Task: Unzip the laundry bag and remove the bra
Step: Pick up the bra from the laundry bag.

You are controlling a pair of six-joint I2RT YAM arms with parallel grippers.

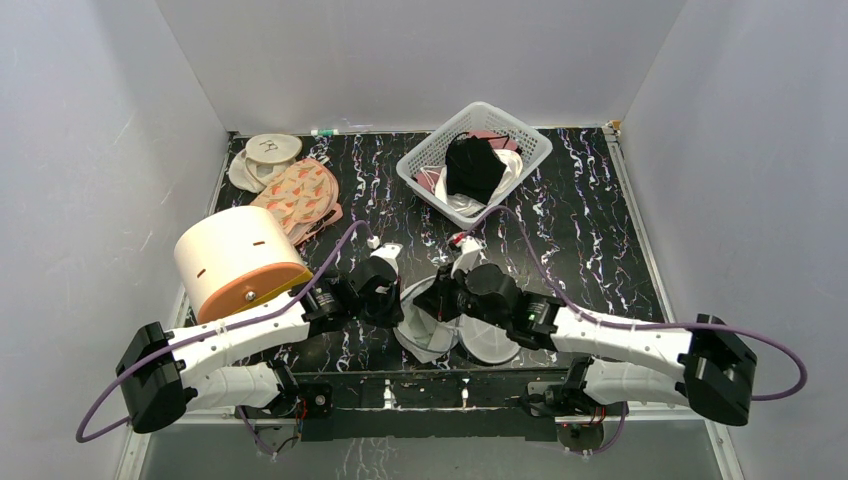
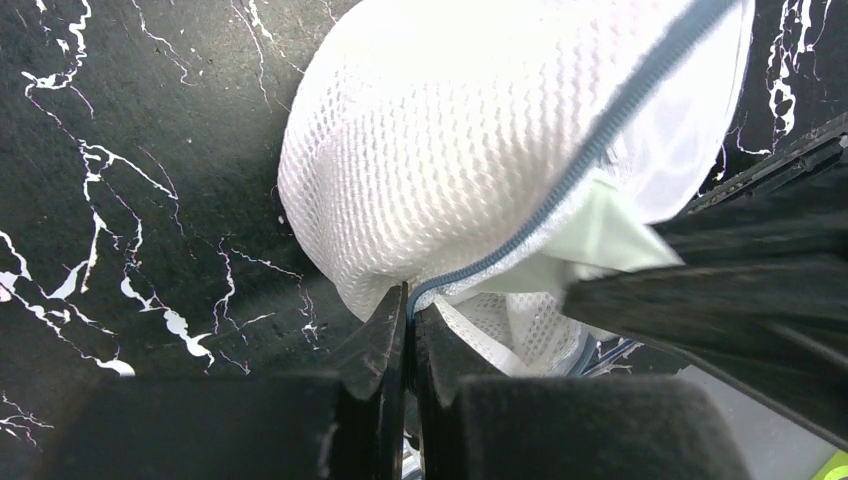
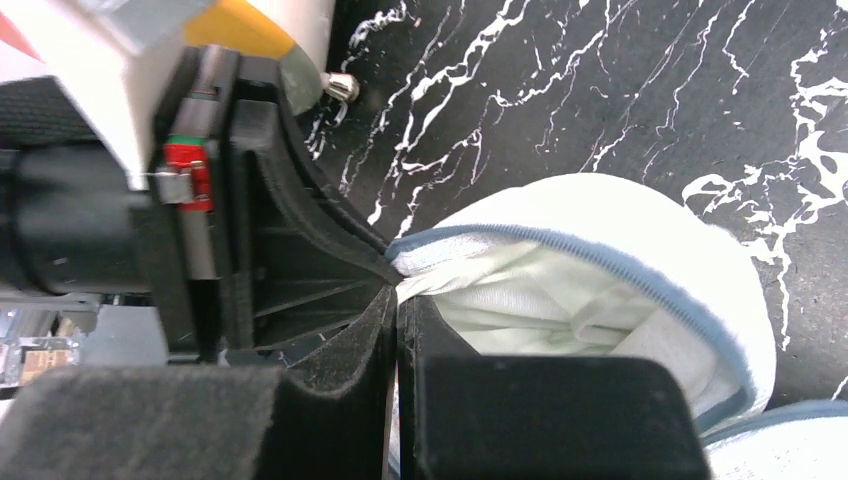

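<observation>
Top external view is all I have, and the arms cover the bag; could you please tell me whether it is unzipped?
Observer: Yes. The right wrist view shows the laundry bag gaping along its blue zipper, with the pale mint bra lying inside the opening.
Operator: Thank you. What has the right arm got hold of?
Observer: The right gripper is shut on pale fabric just inside the rim. In the left wrist view this looks like a corner of the bra poking out.
</observation>
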